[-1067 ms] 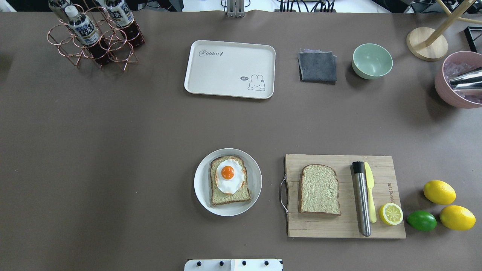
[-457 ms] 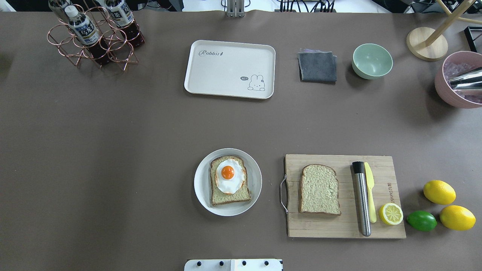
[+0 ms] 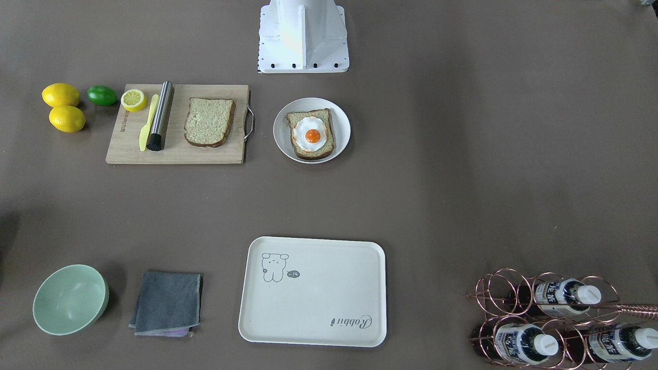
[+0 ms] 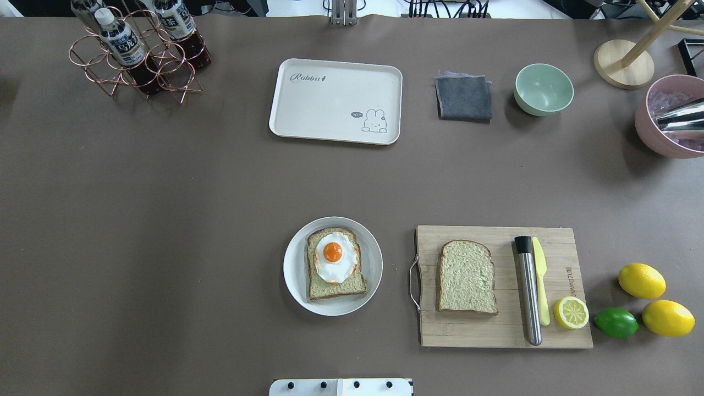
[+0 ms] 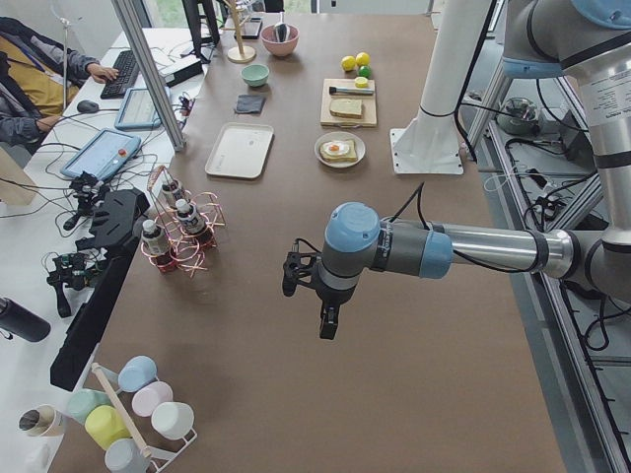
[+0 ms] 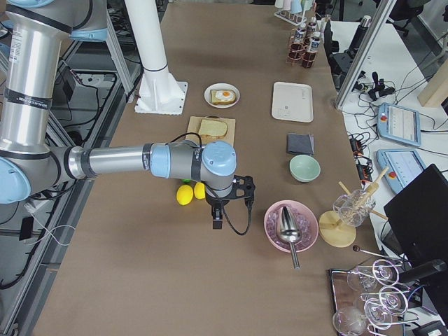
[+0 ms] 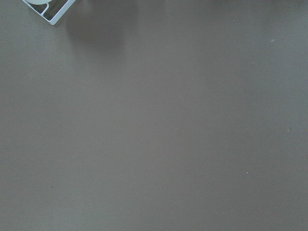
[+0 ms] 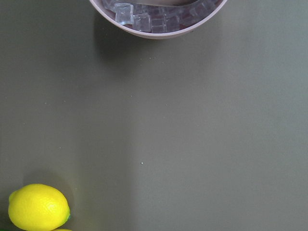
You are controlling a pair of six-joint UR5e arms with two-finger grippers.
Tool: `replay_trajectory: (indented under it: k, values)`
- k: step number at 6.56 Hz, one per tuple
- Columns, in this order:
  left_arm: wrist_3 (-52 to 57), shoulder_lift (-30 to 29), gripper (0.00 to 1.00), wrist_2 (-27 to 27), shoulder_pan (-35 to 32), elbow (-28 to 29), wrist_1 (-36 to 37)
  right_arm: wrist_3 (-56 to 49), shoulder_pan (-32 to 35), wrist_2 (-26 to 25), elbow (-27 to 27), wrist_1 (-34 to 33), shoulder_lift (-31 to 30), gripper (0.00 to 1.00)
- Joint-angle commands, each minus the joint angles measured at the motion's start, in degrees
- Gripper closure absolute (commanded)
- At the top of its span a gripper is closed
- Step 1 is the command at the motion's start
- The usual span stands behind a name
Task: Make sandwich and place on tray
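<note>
One bread slice (image 4: pixel 335 286) with a fried egg (image 4: pixel 334 256) on top lies on a round white plate (image 4: pixel 291 269) at the table's near middle. A second bare slice (image 4: pixel 466 276) lies on the wooden cutting board (image 4: pixel 473 330) to its right. The cream tray (image 4: pixel 330 104) is empty at the far middle. No gripper shows in the overhead or front views. My left gripper (image 5: pixel 328 325) hangs over bare table far to the left. My right gripper (image 6: pixel 216 218) hangs past the lemons. I cannot tell whether either is open or shut.
On the board lie a steel muddler (image 4: pixel 529 291), a yellow knife (image 4: pixel 540 286) and a half lemon (image 4: pixel 571 312). Two lemons (image 4: pixel 641 280) and a lime (image 4: pixel 616 322) lie to its right. A grey cloth (image 4: pixel 463 98), green bowl (image 4: pixel 543 89), pink ice bowl (image 4: pixel 668 118) and bottle rack (image 4: pixel 135 52) stand at the back.
</note>
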Motion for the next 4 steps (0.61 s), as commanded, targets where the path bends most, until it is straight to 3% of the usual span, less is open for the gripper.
replay_trajectory:
  k: [1, 4]
  values:
    - [0.0, 0.9, 0.02, 0.0, 0.0, 0.1, -1.2, 0.0, -0.1, 0.1, -0.1, 0.0, 0.0, 0.0]
    - [-0.1, 2.8, 0.02, -0.7, 0.3, -0.2, -3.0, 0.2, -1.4, 0.3, 0.0, 0.2, 0.4, 0.0]
